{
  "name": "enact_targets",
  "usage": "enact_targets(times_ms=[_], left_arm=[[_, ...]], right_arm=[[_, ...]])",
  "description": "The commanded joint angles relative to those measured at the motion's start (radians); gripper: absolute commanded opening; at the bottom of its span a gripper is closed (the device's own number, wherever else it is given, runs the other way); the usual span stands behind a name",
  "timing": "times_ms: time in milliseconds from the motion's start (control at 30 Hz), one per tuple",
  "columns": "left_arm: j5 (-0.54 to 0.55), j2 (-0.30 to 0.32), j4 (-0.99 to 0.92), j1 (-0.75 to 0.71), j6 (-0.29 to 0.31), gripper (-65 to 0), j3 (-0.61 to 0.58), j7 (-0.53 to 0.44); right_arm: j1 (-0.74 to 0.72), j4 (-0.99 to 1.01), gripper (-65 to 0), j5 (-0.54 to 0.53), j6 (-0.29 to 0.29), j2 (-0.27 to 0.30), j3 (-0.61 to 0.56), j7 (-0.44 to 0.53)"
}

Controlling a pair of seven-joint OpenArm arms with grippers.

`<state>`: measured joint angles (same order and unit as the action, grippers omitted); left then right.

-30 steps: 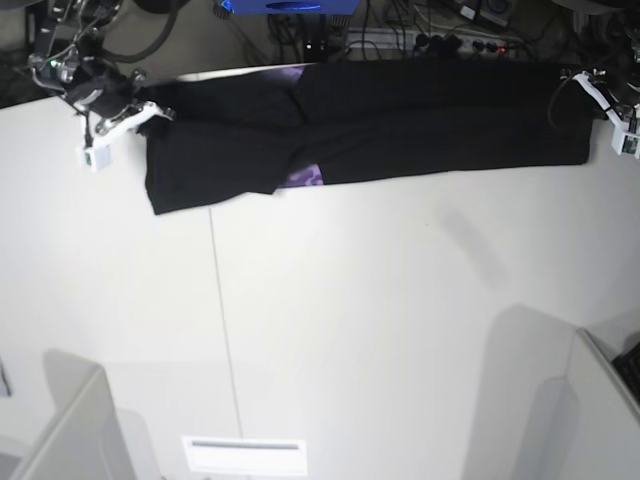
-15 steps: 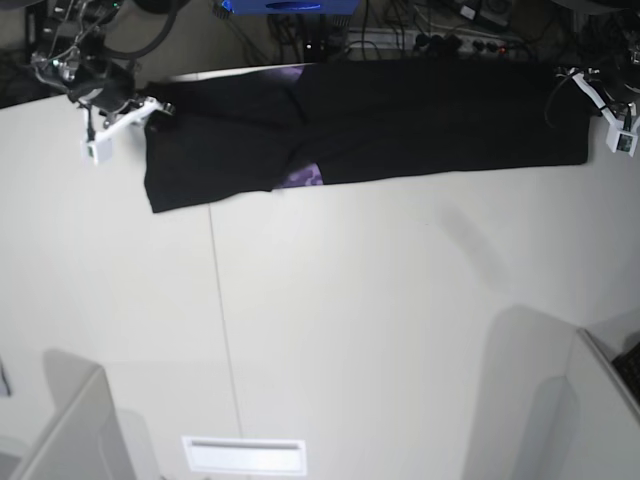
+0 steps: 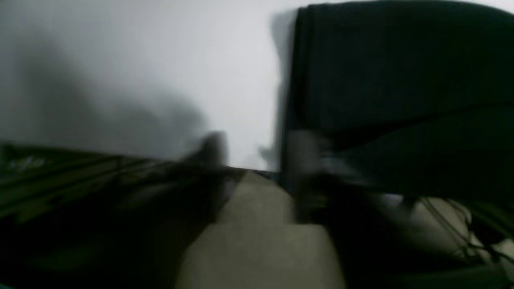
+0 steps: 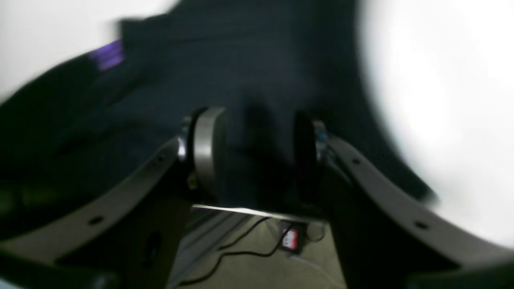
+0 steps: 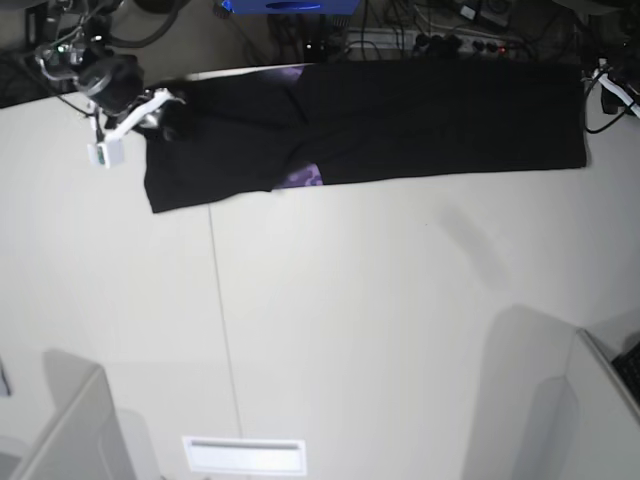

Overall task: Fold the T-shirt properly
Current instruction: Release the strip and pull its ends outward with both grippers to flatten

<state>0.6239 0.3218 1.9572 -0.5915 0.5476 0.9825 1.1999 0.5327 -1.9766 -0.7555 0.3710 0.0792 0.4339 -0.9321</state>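
Along the far edge of the table (image 5: 330, 330) the T-shirt (image 5: 400, 120) lies as a long black strip running left to right, with a purple scrap of print (image 5: 303, 177) showing at its near edge left of centre. Right gripper (image 5: 160, 115) sits at the strip's left end; in its wrist view the fingers (image 4: 209, 148) stand apart with dark cloth behind the gap, nothing pinched. Left gripper (image 5: 615, 88) is nearly off the right edge of frame, beside the shirt's right end; its wrist view is too blurred, so cannot tell whether the fingers are spread or closed.

Judgement: a lengthwise fold looks done, and the next grab is for pulling the folded strip nearer, toward the table's middle. Do it well by taking one end in each gripper, through all layers, and keeping the edges aligned.

Versus a second ago: the right gripper has moved in over the cloth, the left has pulled back from the right end, and the shirt is unchanged.
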Motion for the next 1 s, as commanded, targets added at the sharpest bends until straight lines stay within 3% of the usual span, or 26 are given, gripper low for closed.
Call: enact_targets(times_ms=[0,100,267,367,433,533,733,800,900,967], left_arm=[[0.006,0.015,0.006,0.005,-0.007,-63.2,-0.007,-0.016],[-0.058,0.01,-0.025,0.04,-0.007,-65.0,-0.061,-0.016],[-0.241,-0.043,-0.06,0.1,-0.007,-65.0,-0.159,-0.078],[-0.348,-0.062,-0.095,0.121,-0.007,-65.0,-0.247,-0.139],[-0.393,-0.085,-0.131,0.144,-0.007,-65.0,-0.285,-0.16],[-0.43,-0.115,-0.209,0.189,-0.007,-65.0,-0.305,-0.165],[-0.43,-0.117,-0.345,0.351,-0.008,-65.0,-0.334,-0.159],[-0.43,-0.111,-0.387,0.408,-0.036,-65.0,-0.379,-0.157],[-0.43,-0.111,-0.433,0.482,-0.108,-65.0,-0.431,-0.162],[-0.43,-0.111,-0.457,0.526,-0.119,-65.0,-0.466,-0.159]], right_arm=[[0.0,-0.013,-46.1,-0.003,0.02,0.011,-0.01,0.014],[-0.029,0.003,-65.0,-0.003,0.009,0.015,-0.063,0.014],[-0.079,0.095,-65.0,-0.002,0.001,0.017,-0.076,0.012],[-0.101,0.165,-65.0,-0.002,-0.071,0.02,-0.077,0.014],[-0.119,0.225,-65.0,-0.002,-0.083,0.044,-0.077,0.015],[-0.148,0.305,-65.0,-0.002,-0.083,0.06,-0.079,0.046],[-0.231,0.403,-65.0,-0.002,-0.086,0.087,-0.074,0.094],[-0.267,0.415,-65.0,-0.002,-0.092,0.087,-0.074,0.092],[-0.323,0.44,-65.0,-0.002,-0.18,0.092,-0.074,0.092],[-0.359,0.451,-65.0,-0.002,-0.211,0.092,-0.076,0.092]])
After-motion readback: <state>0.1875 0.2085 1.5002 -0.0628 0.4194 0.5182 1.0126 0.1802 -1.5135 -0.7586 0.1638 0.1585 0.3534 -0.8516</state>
